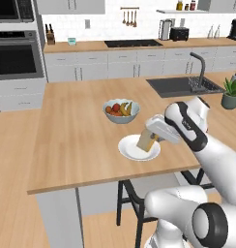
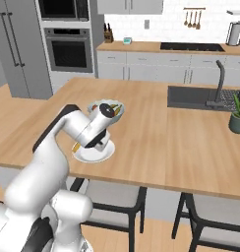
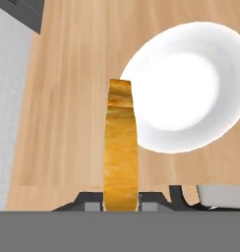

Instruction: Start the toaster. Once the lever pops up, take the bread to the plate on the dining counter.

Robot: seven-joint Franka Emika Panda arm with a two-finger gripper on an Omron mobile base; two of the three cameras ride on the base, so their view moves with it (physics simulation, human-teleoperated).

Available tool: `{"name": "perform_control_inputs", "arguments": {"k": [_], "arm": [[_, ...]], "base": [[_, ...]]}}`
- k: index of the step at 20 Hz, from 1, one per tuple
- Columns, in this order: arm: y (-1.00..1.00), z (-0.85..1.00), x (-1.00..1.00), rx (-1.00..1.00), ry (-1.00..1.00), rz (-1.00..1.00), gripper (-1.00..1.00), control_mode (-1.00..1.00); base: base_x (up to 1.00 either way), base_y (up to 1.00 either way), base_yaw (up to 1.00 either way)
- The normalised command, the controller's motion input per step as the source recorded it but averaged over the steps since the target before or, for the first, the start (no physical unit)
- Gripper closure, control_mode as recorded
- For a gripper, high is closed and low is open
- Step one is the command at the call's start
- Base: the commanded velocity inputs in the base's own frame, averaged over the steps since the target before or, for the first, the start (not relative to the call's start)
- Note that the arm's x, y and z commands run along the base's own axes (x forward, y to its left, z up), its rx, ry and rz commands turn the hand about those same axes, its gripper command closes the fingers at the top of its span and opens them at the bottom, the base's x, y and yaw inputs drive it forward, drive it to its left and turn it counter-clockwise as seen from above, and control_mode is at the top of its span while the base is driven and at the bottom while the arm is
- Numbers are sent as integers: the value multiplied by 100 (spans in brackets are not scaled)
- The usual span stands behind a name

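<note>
I have the gripper [image 1: 150, 137] clamped narrow on the bread [image 1: 147, 141], one finger on each face; in the hand view the slice [image 3: 121, 147] stands edge-on between the two dark tips. From the left base view the bread hangs tilted over the plate [image 1: 132, 152], its lower corner down near the plate's white surface; I cannot tell whether it touches. In the hand view the plate [image 3: 191, 98] sits off to one side of the slice.

I take the plate as my landmark. It lies on the dining counter [image 1: 76, 131], a broad light-wood top, close to the counter's near edge. Just behind the plate is a white bowl of fruit [image 1: 121, 111]. Further back and to the right of the plate a dark sink [image 1: 178, 86] is set into the same top, with a dark faucet [image 1: 201, 68] and a small potted plant [image 1: 231, 93] beside it. Below the plate's edge of the counter stands a dark stool [image 1: 127, 203].

Far behind the plate runs the wall counter with a black stovetop [image 1: 133, 43], and the toaster [image 1: 179, 33] stands to the stovetop's right. Back and left of the plate a wall oven [image 1: 16, 54] is built into the cabinets
</note>
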Motion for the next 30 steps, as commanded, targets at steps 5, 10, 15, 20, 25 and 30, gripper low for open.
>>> {"name": "perform_control_inputs", "arguments": {"k": [5, 10, 15, 20, 25, 30], "arm": [[15, -21, 62, 1, 1, 0, 100, -100], [12, -30, 53, 1, 3, 0, 100, -100], [-4, -55, 17, 4, 0, 0, 100, -100], [0, -43, 17, 3, 1, 0, 100, -100], [0, -3, 28, 3, 2, 0, 100, -100], [0, -1, 31, 3, 0, 0, 100, -100]], "base": [[0, 0, 0], [0, 0, 0], [0, 0, 0], [0, 0, 0], [0, 0, 0], [0, 0, 0]]}}
